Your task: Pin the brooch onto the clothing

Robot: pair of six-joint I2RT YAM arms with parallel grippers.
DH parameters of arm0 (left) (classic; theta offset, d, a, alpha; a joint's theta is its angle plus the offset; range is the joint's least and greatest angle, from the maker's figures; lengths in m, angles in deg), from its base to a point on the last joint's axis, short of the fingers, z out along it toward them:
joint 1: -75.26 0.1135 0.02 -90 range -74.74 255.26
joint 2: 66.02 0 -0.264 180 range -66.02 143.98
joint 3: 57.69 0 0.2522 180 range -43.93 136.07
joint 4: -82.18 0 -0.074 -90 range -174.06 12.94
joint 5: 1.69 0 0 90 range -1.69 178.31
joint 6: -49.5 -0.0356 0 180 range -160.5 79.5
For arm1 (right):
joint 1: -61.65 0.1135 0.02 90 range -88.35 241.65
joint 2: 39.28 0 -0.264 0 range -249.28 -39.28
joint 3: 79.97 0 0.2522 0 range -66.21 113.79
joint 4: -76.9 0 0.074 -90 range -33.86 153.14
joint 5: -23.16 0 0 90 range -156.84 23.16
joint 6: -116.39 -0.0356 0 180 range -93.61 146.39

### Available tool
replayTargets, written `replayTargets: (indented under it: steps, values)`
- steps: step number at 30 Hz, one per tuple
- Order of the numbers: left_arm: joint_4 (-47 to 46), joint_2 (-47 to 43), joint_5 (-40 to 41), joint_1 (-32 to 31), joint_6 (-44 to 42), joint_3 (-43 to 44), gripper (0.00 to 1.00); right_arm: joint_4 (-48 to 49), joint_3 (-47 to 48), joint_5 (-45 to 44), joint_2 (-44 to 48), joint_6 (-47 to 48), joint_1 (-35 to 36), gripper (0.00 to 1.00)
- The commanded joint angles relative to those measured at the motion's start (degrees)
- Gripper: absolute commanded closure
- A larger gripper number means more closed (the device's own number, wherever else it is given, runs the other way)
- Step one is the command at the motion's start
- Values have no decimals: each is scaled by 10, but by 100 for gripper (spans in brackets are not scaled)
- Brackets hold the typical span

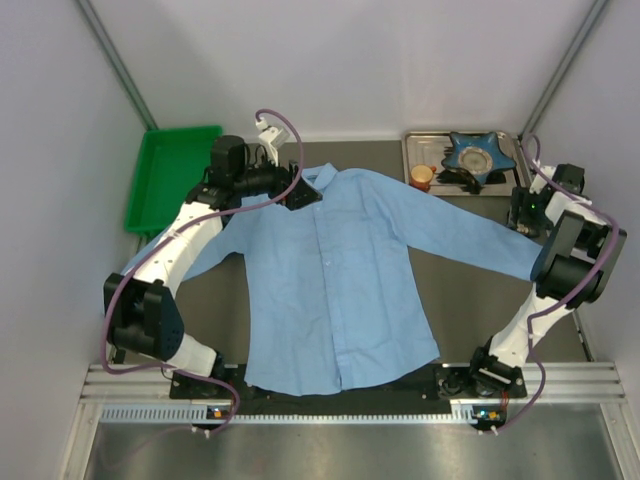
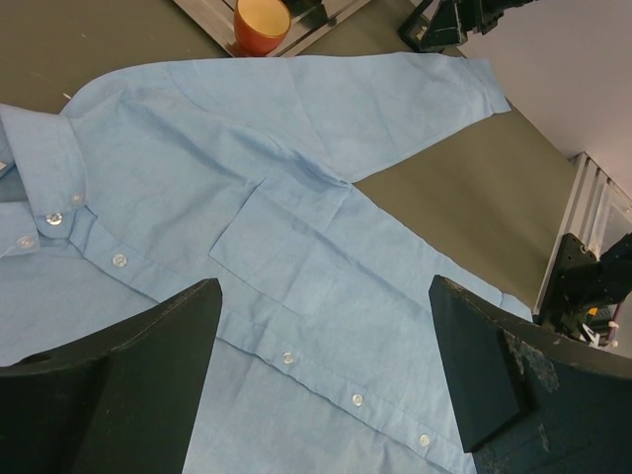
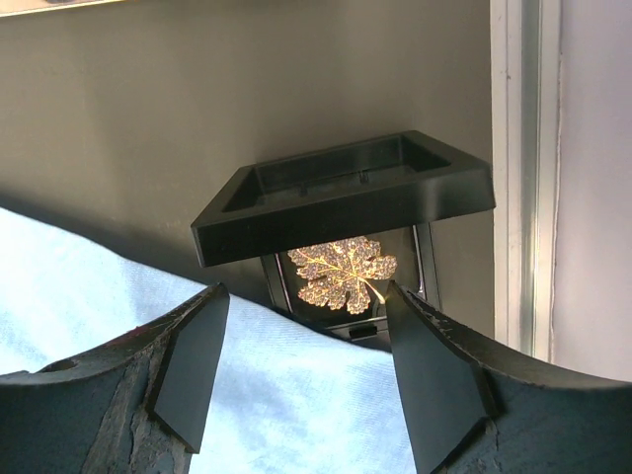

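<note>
The light blue shirt (image 1: 330, 280) lies flat and buttoned on the dark table, collar at the far side. My left gripper (image 1: 300, 195) is open and empty, hovering over the shirt near the collar; the left wrist view shows its fingers (image 2: 148, 385) spread above the button placket and chest pocket (image 2: 286, 252). My right gripper (image 1: 525, 210) is open and empty over the cuff of the right sleeve (image 3: 276, 395). Just beyond its fingertips (image 3: 193, 365) the gold leaf-like brooch (image 3: 341, 272) lies in a small open black box (image 3: 346, 197). The brooch also shows in the top view.
A green bin (image 1: 170, 175) stands at the far left. A metal tray (image 1: 415, 145) at the far right holds an orange cup (image 1: 421, 177) and a blue star-shaped dish (image 1: 475, 155). The cup also shows in the left wrist view (image 2: 262, 22). An aluminium rail runs along the right edge.
</note>
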Motion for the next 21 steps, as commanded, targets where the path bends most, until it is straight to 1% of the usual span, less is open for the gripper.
replayTargets:
  steps: [1,8,17,19,21]
  values:
    - [-26,7,-16,-1,-2,2,8,36,15,12,3,9,-4,33]
    - [-30,11,-17,-1,2,2,9,43,19,10,-10,9,-5,31]
    - [-32,13,-16,-1,4,3,9,45,27,15,-39,4,-5,31]
    - [-32,13,-16,-1,4,2,9,47,25,14,-40,4,-5,32]
    - [-32,14,-15,-1,3,2,10,48,24,14,-40,3,-5,35]
